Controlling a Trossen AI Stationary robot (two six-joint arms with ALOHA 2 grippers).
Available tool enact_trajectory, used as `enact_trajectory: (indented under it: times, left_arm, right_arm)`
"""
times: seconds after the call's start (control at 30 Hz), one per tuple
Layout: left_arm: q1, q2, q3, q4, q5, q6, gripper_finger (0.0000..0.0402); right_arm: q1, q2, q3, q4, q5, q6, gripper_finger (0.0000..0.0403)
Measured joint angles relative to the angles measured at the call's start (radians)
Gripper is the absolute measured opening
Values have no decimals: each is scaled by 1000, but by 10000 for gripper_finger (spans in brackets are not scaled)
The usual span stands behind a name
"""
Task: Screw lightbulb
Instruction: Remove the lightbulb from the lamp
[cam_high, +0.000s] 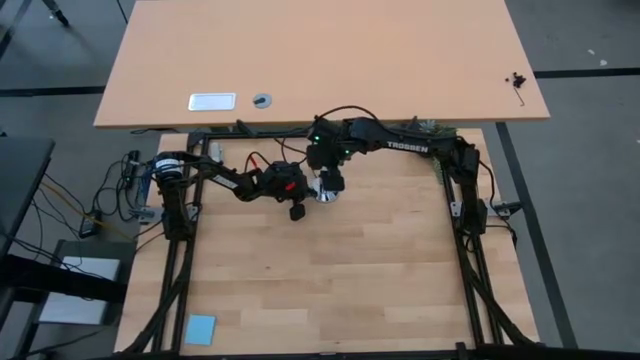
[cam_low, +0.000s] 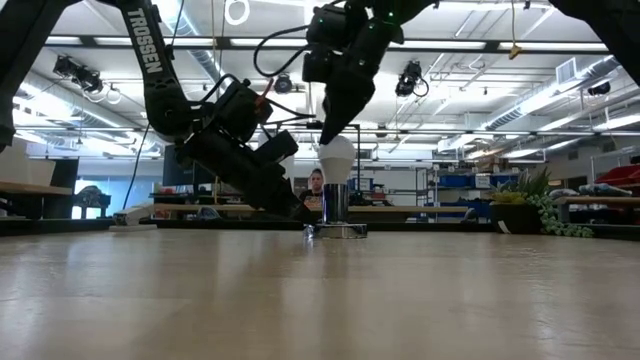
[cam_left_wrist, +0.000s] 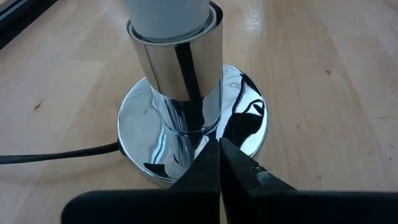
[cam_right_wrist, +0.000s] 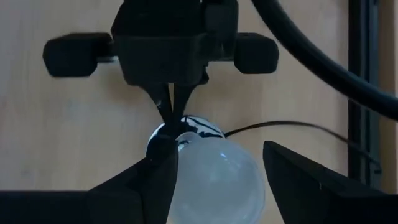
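Note:
The white lightbulb (cam_low: 336, 156) stands upright in the silver socket (cam_low: 335, 202), whose round base disc (cam_left_wrist: 140, 134) rests flat on the wooden table, with a black cord (cam_left_wrist: 56, 154) leading off. My right gripper (cam_right_wrist: 214, 171) comes down from above and is part open around the bulb's dome (cam_right_wrist: 217, 177). My left gripper (cam_left_wrist: 219, 152) is shut and slants down from the table's left to the disc's rim. Both grippers show close together in the high view, the left (cam_high: 297, 200) beside the right (cam_high: 327, 183). My left gripper presses its shut fingertips (cam_left_wrist: 211, 158) down on the near rim of the socket's base disc (cam_left_wrist: 233, 134), slanting down from the table's left. The disc lies flat on the table. My right gripper has the bulb's rounded top (cam_right_wrist: 186, 168) between its two open fingers, pointing down from above. Only the fingers' free ends reach the dome (cam_low: 331, 143). The bulb stands upright in the socket.
A longer light wooden desk (cam_high: 320, 60) lies beyond the far edge with a small white plate (cam_high: 212, 101). A blue card (cam_high: 201, 329) lies at the near left. Bare wood stretches near and right of the socket.

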Motion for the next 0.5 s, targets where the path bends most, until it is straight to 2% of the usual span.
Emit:
enact_trajectory:
  times: [0.13, 0.23, 0.33, 0.5]
  left_arm:
    - [0, 0, 0, 0, 0, 0, 1]
    - [0, 0, 0, 0, 0, 0, 1]
    - [0, 0, 0, 0, 0, 0, 1]
    - [0, 0, 0, 0, 0, -1, 1]
  right_arm:
    - [29, 2, 30, -7, 51, 169, 242]
    - [57, 2, 77, -15, 146, 442, 248]
    - [72, 2, 122, -83, 169, 691, 255]
    - [79, 2, 133, -158, 155, 831, 266]
